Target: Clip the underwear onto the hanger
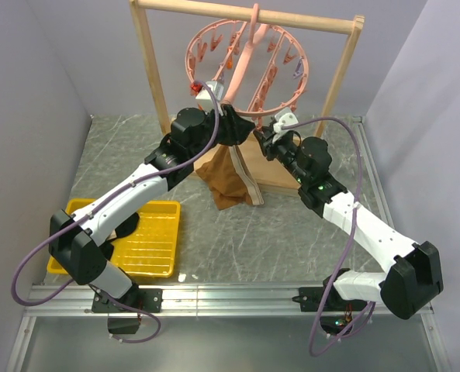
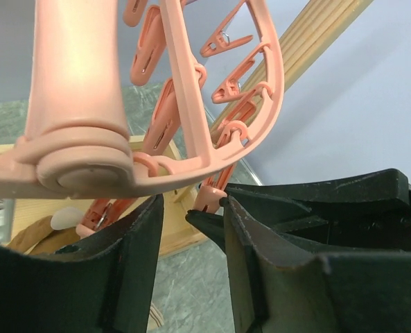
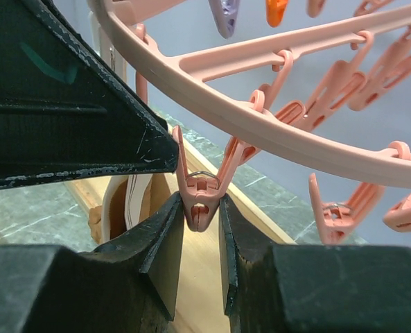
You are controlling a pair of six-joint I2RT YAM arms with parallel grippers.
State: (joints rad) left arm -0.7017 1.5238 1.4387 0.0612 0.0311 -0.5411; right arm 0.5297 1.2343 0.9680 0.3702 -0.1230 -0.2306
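The salmon-pink hanger hangs by its hook from the wooden rack's top bar, with clips dangling round its ring. The brown underwear lies over the base board and table below the ring's near edge; its top is hidden behind my left gripper. In the left wrist view the left gripper is open just under the hanger, with a pink clip's end and my right gripper's tips showing between its jaws and the underwear off to the left. My right gripper is closed round the lower end of a pink clip on the ring. The waistband shows behind it.
The wooden frame rack stands at the back, and its base board lies on the table under the ring. A yellow tray sits at the near left beside the left arm. Grey walls close in both sides.
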